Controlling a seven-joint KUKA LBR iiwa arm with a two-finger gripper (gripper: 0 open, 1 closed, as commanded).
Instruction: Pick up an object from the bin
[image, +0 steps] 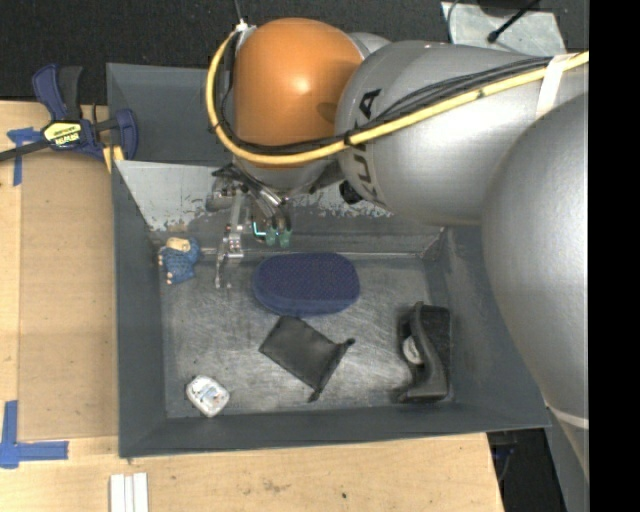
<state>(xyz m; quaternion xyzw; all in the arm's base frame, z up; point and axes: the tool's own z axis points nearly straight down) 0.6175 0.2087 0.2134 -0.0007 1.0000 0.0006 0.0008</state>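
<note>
My gripper (228, 272) hangs near the bin's back left, its thin metal fingers pointing down at the floor. The fingers stand between a small blue figure (180, 261) on their left and a dark blue oval pad (305, 282) on their right. I see nothing between them. Whether the fingers touch either thing, I cannot tell.
A black folded piece (303, 352) lies in front of the oval pad. A black strap-like object (425, 352) rests against the right wall. A small white and clear item (208, 396) sits at the front left corner. The arm and its orange cover hang over the bin's back.
</note>
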